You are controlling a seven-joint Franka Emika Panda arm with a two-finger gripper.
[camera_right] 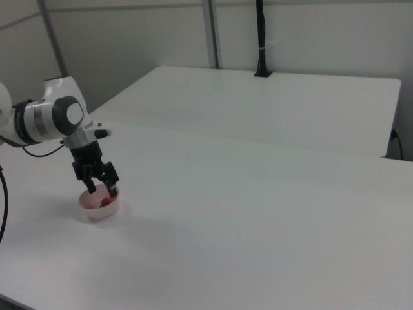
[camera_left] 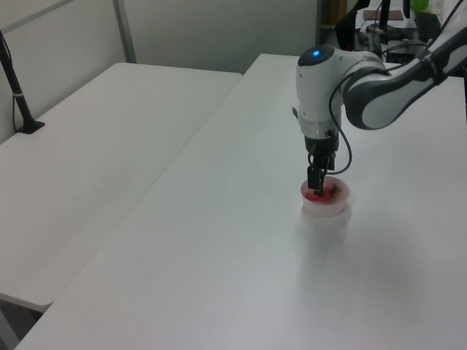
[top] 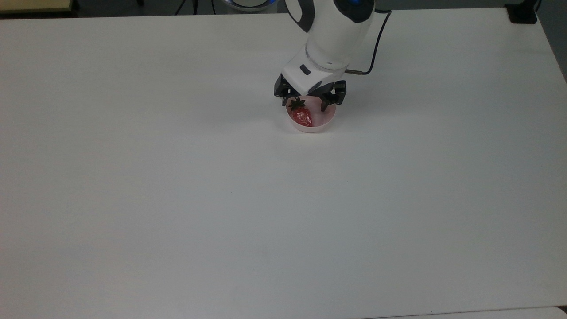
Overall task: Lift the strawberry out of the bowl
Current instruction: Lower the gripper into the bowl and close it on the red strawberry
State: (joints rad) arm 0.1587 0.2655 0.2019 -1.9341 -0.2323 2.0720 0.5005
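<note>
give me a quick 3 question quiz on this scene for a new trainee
1. True or false: the strawberry lies inside the bowl.
2. In the top view, the gripper is: A) above the bowl's far rim, open; B) shut on the strawberry; C) far from the bowl, near the table edge.
3. Fill in: in the top view, the strawberry's leafy end points toward the ____ of the picture.

Key
1. True: it is not gripped or lifted.
2. A: the two fingers stand apart, one on each side of the leafy top.
3. Top, toward the gripper.
</note>
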